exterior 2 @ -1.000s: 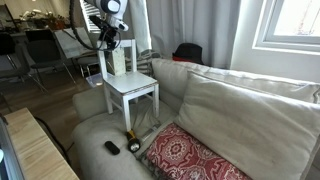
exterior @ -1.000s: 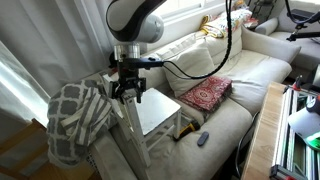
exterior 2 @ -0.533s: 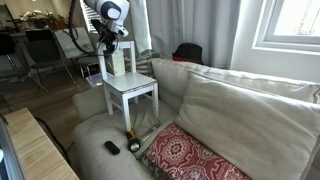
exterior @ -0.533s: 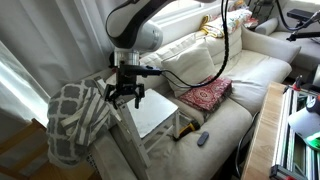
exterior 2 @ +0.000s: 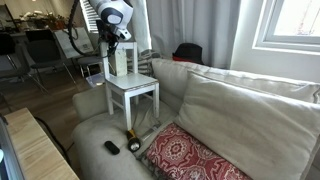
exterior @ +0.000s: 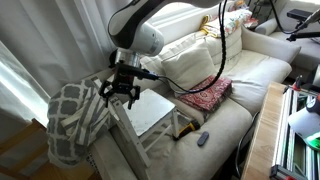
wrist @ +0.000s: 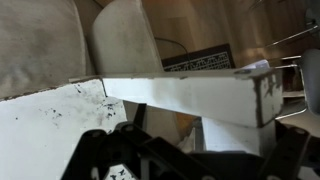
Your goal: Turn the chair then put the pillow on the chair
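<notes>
The small white chair (exterior: 152,112) stands on the sofa (exterior: 240,85), also seen in an exterior view as the chair (exterior 2: 131,86). My gripper (exterior: 119,90) hovers at the top of the chair's slatted back, jaws open, holding nothing; in an exterior view the gripper (exterior 2: 113,44) sits just over the back rail. In the wrist view the white back rail (wrist: 190,95) crosses above the open gripper (wrist: 195,152). The cream pillow (exterior: 193,62) leans against the sofa back, apart from the chair. It also shows as the pillow (exterior 2: 250,112).
A grey-and-white blanket (exterior: 75,120) hangs over the sofa arm beside the chair. A red patterned cushion (exterior: 206,94) lies on the sofa seat. A black remote (exterior: 203,139) and a small yellow item (exterior: 186,129) lie near the chair legs. A wooden table (exterior: 266,130) stands close in front.
The jaws have opened and come off the chair's back rail. The gripper has shifted slightly toward the blanket side. The chair stays on the sofa.
</notes>
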Motion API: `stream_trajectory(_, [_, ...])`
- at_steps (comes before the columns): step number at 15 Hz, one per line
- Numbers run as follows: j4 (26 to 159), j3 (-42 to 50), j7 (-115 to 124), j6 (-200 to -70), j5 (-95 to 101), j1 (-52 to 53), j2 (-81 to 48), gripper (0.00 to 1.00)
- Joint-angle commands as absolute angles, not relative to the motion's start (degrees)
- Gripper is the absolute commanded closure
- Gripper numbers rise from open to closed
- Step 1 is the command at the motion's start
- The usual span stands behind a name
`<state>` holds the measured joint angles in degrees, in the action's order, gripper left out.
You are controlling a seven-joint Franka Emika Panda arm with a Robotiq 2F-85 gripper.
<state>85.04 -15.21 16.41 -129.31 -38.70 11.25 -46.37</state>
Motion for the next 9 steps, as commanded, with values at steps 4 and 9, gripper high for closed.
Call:
stream_trajectory(4, [85.84, -17.84, 8.78, -121.93, -49.90, 5.20, -45.84, 0.00])
stream_trajectory(9, [87.08, -15.05, 7.33, -117.57, -53.40, 3.88, -42.99, 0.00])
